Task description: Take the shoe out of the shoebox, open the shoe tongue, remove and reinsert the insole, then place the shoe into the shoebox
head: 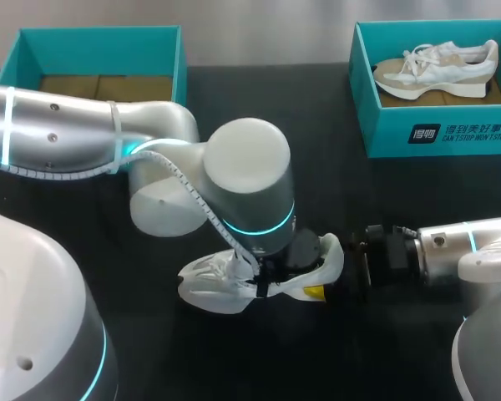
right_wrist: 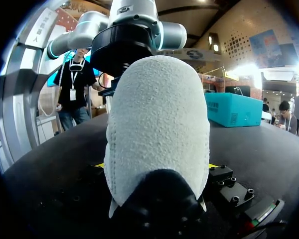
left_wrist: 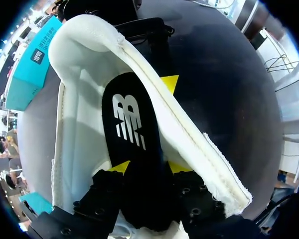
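Note:
A white shoe (head: pixel 209 280) lies on the black table at the front middle, toe to the left. My left gripper (head: pixel 271 271) hangs over its opening. In the left wrist view the black insole (left_wrist: pixel 132 124) with a white logo lies inside the shoe (left_wrist: pixel 84 124) and runs between my left gripper's (left_wrist: pixel 148 167) parted yellow tips. My right gripper (head: pixel 321 271) is at the heel. In the right wrist view the heel (right_wrist: pixel 159 124) fills the space between its fingers (right_wrist: pixel 155 165), a yellow tip against each side. One right fingertip (left_wrist: pixel 169 82) presses the shoe's outer wall.
A teal shoebox (head: pixel 451 134) at the back right holds a second white shoe (head: pixel 438 68). Another teal box (head: pixel 100 32) stands at the back left behind my left arm. Bare black table lies between the boxes.

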You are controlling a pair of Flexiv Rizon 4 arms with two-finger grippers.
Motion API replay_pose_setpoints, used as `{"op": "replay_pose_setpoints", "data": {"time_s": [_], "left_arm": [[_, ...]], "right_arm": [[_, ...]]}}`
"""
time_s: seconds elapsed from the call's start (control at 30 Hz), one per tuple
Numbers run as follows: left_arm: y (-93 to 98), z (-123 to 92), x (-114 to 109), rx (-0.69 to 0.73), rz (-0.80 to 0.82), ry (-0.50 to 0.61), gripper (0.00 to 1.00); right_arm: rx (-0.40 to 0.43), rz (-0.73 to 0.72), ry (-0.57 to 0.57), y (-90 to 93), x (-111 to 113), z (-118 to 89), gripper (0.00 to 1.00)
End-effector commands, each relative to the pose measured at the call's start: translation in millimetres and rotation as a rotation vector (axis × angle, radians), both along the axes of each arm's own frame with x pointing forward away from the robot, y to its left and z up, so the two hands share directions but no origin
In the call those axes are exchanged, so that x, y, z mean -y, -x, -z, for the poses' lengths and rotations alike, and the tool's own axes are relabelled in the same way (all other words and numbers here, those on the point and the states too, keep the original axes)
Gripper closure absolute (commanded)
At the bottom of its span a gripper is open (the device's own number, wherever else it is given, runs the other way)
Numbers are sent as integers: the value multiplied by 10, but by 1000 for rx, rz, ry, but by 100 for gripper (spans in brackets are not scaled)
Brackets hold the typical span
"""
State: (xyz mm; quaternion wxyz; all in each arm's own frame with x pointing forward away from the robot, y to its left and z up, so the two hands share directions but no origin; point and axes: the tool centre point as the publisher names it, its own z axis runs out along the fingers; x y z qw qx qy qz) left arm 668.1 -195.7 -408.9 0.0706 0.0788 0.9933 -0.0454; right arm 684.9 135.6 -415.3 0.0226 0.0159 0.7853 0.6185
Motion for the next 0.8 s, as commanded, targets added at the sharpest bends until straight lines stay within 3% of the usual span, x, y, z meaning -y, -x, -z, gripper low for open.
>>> {"op": "replay_pose_setpoints", "data": {"time_s": [0.03,0.13,0.47,0.8], "left_arm": [[-147,161,60,21,-17,-18,60],[-202,127,41,6,-35,-1,68],[-241,33,-8,-18,-56,28,73],[-196,-22,23,-25,-42,31,72]], "right_arm": [[-1,-2,3,7,-2,-14,100],[-1,-2,3,7,-2,-14,100],[-1,-2,3,7,-2,-14,100],[-1,-2,3,7,-2,-14,100]]}}
